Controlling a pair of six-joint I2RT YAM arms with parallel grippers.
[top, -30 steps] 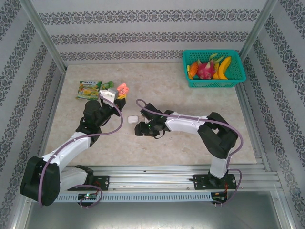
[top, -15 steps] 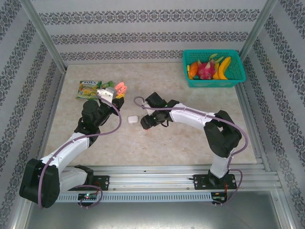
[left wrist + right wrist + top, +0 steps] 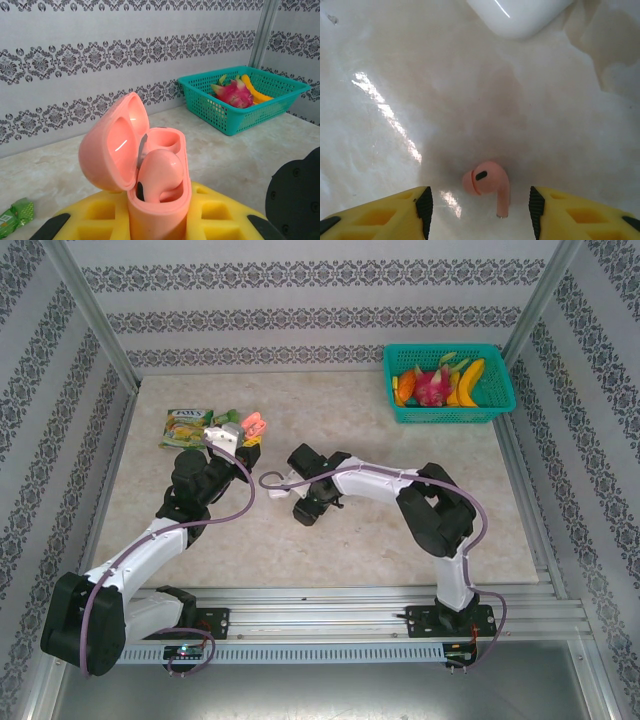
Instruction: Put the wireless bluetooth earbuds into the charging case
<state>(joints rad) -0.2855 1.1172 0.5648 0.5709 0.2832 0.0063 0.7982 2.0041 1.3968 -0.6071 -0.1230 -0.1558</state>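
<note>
Marble table (image 3: 400, 540): left gripper (image 3: 159, 225) clamped on open pink case (image 3: 112, 145) with one pink earbud (image 3: 159, 172) seated inside, right gripper (image 3: 480, 205) half open, straddling second pink earbud (image 3: 487, 182) lying near white case (image 3: 520, 15)

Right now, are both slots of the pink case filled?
No, one earbud sits in the pink case; the other slot is empty.

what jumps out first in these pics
An open pink charging case, one pink earbud seated inside, is clamped in the left jaws. A second earbud lies loose on the table between the open right jaws. A teal fruit basket sits at the far right corner.
</note>
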